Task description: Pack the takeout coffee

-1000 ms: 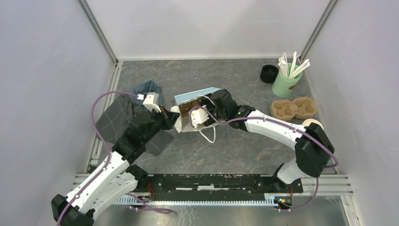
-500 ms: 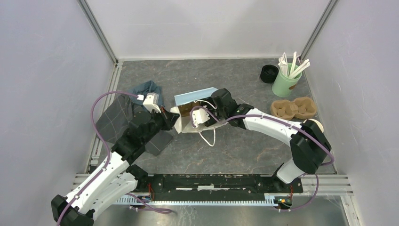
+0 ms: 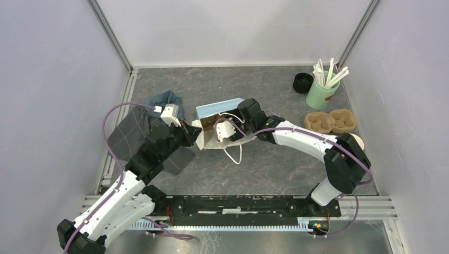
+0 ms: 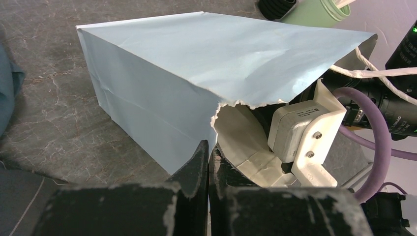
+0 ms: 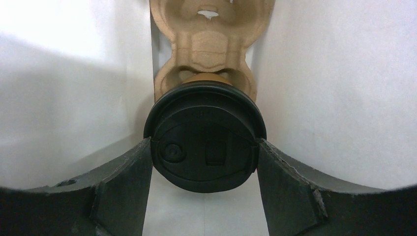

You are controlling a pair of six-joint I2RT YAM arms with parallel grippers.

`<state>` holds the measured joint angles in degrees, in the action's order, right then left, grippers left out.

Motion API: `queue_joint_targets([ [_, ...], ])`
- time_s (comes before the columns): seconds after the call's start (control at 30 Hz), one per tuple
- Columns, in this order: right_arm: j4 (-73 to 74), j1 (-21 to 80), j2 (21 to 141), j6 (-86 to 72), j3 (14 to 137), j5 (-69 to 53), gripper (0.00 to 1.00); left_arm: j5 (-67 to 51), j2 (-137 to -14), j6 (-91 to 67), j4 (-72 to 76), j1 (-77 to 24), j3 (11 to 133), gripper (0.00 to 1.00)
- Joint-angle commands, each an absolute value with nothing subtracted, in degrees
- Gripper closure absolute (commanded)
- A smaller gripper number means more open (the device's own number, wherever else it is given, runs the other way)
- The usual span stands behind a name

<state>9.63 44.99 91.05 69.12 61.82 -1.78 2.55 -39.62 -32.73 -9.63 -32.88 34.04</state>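
A light blue paper bag (image 3: 221,108) lies on its side mid-table, mouth toward the arms; it also fills the left wrist view (image 4: 196,64). My left gripper (image 4: 209,147) is shut on the torn rim of the bag's mouth and holds it (image 3: 195,135). My right gripper (image 5: 204,145) is inside the bag, shut on the takeout coffee (image 5: 204,132) by its black lid. The cup's brown body sits in the near pocket of a pulp carrier (image 5: 204,39) that lies inside the bag. From above, only the right wrist (image 3: 249,117) shows at the bag's mouth.
A second pulp carrier (image 3: 330,121), a green cup of stirrers (image 3: 323,90) and black lids (image 3: 303,82) stand at the back right. Cream-rimmed cups (image 3: 353,138) sit by the right elbow. Grey and blue cloths (image 3: 153,114) lie left. The bag's white handle (image 3: 233,153) trails forward.
My right arm has pushed slightly further down into the bag with the coffee. The left gripper and the bag have stayed put.
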Motion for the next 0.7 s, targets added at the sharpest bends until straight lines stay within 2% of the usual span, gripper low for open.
queue_joint_targets([
  [0.0,6.5,44.2,92.2,68.6,64.2,-4.1,1.00,2.0,-39.5,-33.5,-9.4,-33.1,36.8,0.98],
  [0.67,19.2,43.9,95.1,62.9,71.3,-7.5,1.00,2.5,-44.2,-37.5,-18.7,-33.0,46.4,0.98],
])
